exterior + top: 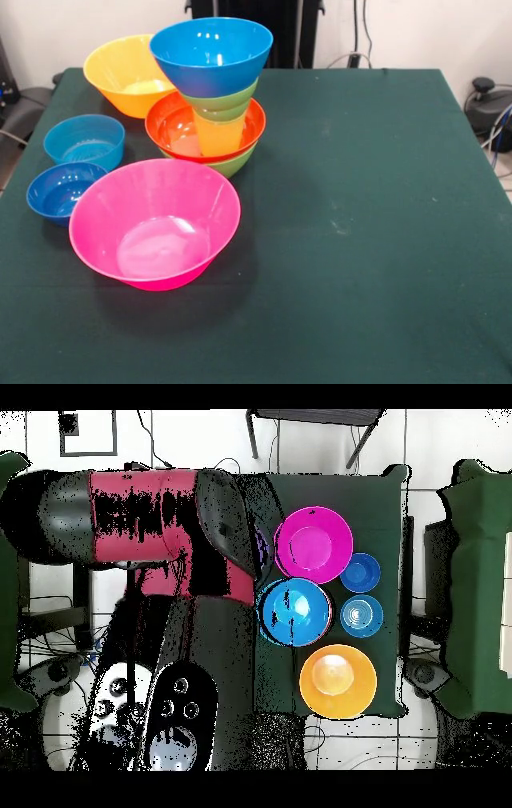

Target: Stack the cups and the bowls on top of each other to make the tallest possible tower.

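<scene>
1. Gripper: neither view shows its fingers, so whether they are apart or together cannot be told. In the overhead view the red and black arm (pixel 150 519) lies across the table's side, well clear of most bowls.
2. Tower (pixel 210 104): stands toward the far left of the green table (pixel 360 224). From the bottom: a medium green bowl (pixel 234 165), a red-orange bowl (pixel 172 120) nested in it, the yellow cup (pixel 218 134) upright inside that, a small green bowl (pixel 228 101) seated on the cup, and a large blue bowl (pixel 211 54) on top, opening upward.
3. Orange bowl (pixel 124 76): just behind and left of the tower, upright on the table.
4. Pink bowl (pixel 154 222): in front of the tower, nearest the camera, upright.
5. Light-blue bowl (pixel 84 141): left of the tower, straight-sided.
6. Dark blue bowl (pixel 62 192): just in front of the light-blue bowl and beside the pink bowl's left rim.
</scene>
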### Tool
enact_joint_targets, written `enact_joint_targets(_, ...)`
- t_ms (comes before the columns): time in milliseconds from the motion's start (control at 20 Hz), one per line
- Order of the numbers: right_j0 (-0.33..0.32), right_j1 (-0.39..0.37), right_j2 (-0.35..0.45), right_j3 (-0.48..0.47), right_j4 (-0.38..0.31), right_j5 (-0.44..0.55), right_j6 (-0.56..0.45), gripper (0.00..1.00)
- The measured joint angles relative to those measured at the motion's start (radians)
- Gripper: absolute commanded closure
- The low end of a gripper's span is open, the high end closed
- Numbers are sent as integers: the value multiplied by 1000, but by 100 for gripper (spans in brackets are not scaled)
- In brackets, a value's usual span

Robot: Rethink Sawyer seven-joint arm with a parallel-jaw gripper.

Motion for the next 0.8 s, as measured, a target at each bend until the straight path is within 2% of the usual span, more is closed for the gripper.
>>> enact_joint_targets(400,-47,-49,2,63,-42,-12,0,100)
enact_joint_targets(800,-105,-73,33,150,-85,-124,-13,100)
